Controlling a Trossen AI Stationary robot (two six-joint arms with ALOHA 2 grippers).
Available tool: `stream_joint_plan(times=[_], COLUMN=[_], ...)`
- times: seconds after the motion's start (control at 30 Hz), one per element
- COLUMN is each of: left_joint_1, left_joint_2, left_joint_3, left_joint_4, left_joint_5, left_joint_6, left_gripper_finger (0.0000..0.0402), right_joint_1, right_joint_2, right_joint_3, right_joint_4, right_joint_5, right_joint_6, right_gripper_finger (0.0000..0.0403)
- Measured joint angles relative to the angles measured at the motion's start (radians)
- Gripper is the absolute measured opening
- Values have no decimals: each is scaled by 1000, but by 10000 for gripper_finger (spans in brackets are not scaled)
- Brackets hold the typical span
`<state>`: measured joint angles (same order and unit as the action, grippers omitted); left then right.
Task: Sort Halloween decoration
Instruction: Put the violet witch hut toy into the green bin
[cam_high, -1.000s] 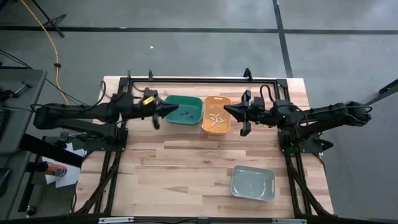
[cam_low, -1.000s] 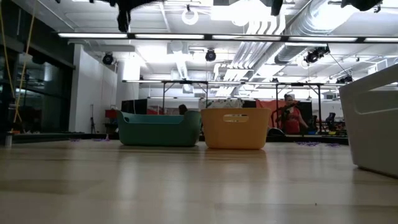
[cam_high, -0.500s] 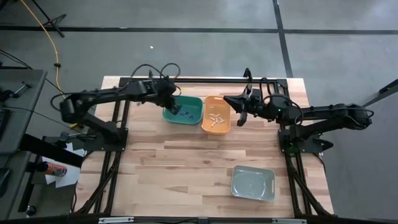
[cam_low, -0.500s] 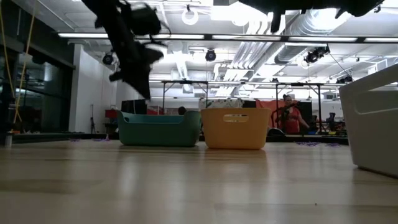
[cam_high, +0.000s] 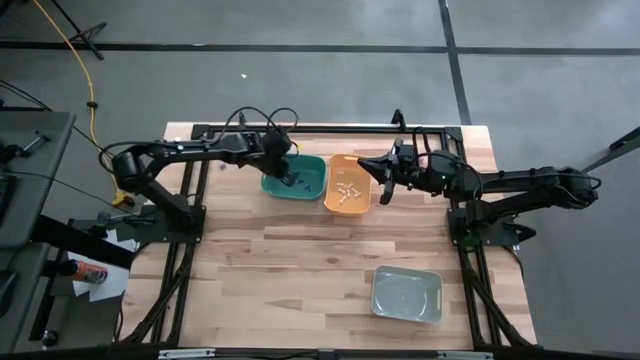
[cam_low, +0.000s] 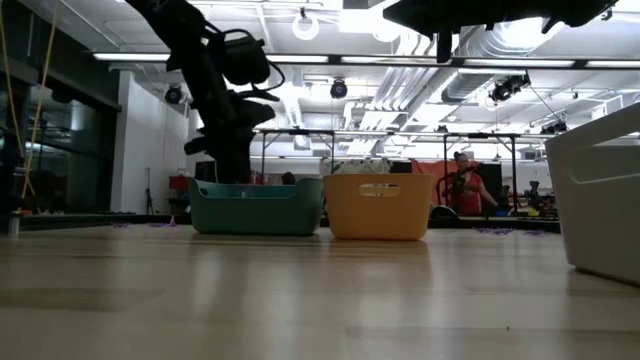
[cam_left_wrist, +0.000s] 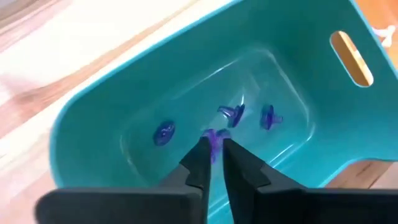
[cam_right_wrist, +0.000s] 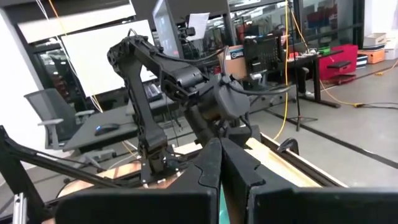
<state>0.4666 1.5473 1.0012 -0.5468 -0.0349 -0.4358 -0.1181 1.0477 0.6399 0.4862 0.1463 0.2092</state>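
Note:
My left gripper (cam_left_wrist: 212, 144) points steeply down into the green bin (cam_high: 295, 177), with a purple Halloween decoration (cam_left_wrist: 213, 138) between its fingertips. Three more purple pieces (cam_left_wrist: 231, 113) lie on the bin's floor. In the low view the left arm (cam_low: 228, 130) drops behind the green bin's wall (cam_low: 257, 207). Cream pieces (cam_high: 347, 190) lie in the orange bin (cam_high: 350, 165) beside it. My right gripper (cam_high: 363, 167) hovers level and shut, with nothing in it, at the orange bin's right rim. My left gripper has the small purple piece (cam_left_wrist: 214, 135) pinched between its two fingertips, only at their free ends. The fingers come from above, slanting down into the green bin. The piece hangs clear above the bin's floor.
A grey bin (cam_high: 407, 295) stands near the table's front right, large at the right of the low view (cam_low: 600, 190). Bare wood lies between it and the two bins at the back. A black frame rail (cam_high: 330, 128) runs along the far edge.
My left gripper has tipped from level to steeply down and sunk into the green bin. My right gripper has drifted slightly toward the far edge.

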Motion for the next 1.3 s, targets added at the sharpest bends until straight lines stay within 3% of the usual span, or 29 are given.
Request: stream_joint_plan(times=[0.33,0.4,0.57,0.7,0.83,0.93,1.0,1.3], left_joint_1=[54,86,222,384,472,509,522,523], left_joint_2=[-131,-187,-263,-195,-71,17,63,205], left_joint_3=[41,60,72,60,57,57,57,61], left_joint_4=[-89,-92,-100,-133,-161,-178,-173,-193], left_joint_5=[-11,-59,-296,-268,-202,-104,-49,-38], left_joint_6=[-16,-16,-31,-62,-230,-370,-383,-503], left_gripper_finger=[114,120,118,116,116,115,115,115], right_joint_1=[0,0,0,-1,-6,-6,-6,-6], right_joint_2=[0,0,0,0,0,0,0,0], right_joint_3=[0,0,0,0,0,0,0,0], right_joint_4=[-11,-14,-37,-58,-73,-89,-99,-151], right_joint_5=[0,0,0,0,0,0,0,0], right_joint_6=[0,0,0,0,0,23,48,63], right_gripper_finger=[0,0,0,0,0,0,0,0])
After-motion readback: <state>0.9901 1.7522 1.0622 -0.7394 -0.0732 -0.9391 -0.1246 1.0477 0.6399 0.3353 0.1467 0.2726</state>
